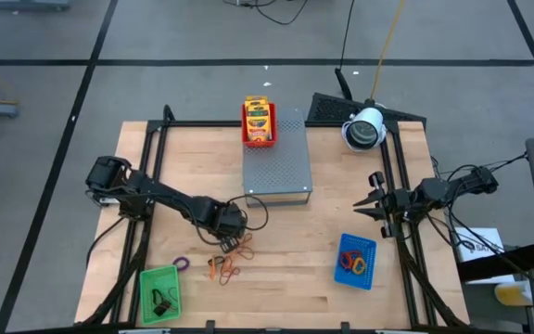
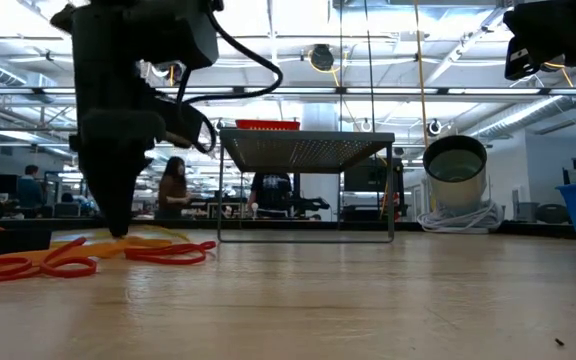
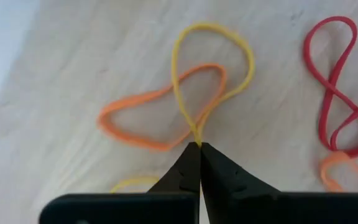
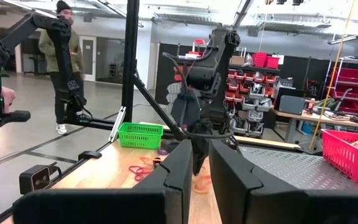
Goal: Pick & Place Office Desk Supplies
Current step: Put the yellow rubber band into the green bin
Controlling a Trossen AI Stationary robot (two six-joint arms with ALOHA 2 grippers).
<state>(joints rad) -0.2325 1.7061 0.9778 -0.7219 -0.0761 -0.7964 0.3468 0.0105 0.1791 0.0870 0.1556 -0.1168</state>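
My left gripper (image 3: 199, 147) points down over a cluster of rubber bands near the table's front left and is shut on a yellow band (image 3: 229, 46). An orange band (image 3: 143, 118) lies under the yellow loop, and a red band (image 3: 337, 87) lies beside them. In the high view the left gripper (image 1: 222, 238) stands above these bands (image 1: 237, 247), with more orange bands (image 1: 222, 270) and a purple one (image 1: 182, 263) nearby. Crayon packets (image 1: 259, 119) lie in a red tray on the grey box. My right gripper (image 4: 201, 169) waits at the right edge, open by a narrow gap and empty. My left gripper pinches the yellow band at one end of its loop (image 3: 197, 133), where the two strands run together, between the tips of its two fingers. The fingers come from above, pointing down. The rest of the loop lies slack on the table, across the orange band.
The grey perforated box (image 1: 277, 160) stands mid-table at the back, carrying the red tray (image 1: 246, 132). A green tray (image 1: 146, 278) with dark clips sits at the front left, and a blue tray (image 1: 346, 274) with bands at the front right. A white roll (image 1: 363, 128) stands at the back right.
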